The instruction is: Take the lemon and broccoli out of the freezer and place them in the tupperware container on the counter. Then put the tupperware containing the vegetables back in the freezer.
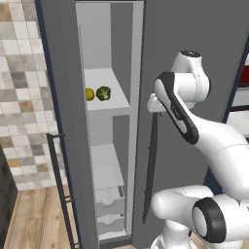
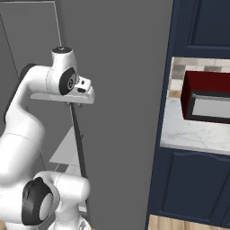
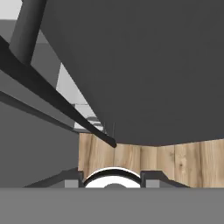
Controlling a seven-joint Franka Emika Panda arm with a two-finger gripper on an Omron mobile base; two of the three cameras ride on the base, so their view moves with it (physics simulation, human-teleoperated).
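Lemon (image 1: 89,94) and broccoli (image 1: 103,93) sit side by side, with a small gap between them, on an upper white shelf (image 1: 114,97) inside the freezer (image 1: 63,121), toward the shelf's left front edge. The freezer door (image 1: 194,29) stands only partly open, leaving a tall narrow gap. The arm's hand is up against the long dark handle (image 1: 151,170) on the door's outer face, near its top end; in the hand view the handle runs diagonally across the upper left, above the two finger tips. The jaws (image 3: 112,178) are wide open, not closed on the handle, though the base views hide the fingers behind the wrist.

My judgement is that the door is the step in hand, and neither item has left the shelf. The main risk is reaching in too soon: the opening is slim, bounded by the freezer's left wall and the door's edge, and the bulky forearm could strike the door edge or the shelf lip. A loose hold on the handle could also slip off (the bar is thin and smooth-looking). The lemon lies nearest the left wall, so fingers have little side room there, and nudging the broccoli could roll it.

The red microwave (image 2: 209,96) occupies the counter (image 2: 193,132) to the right.
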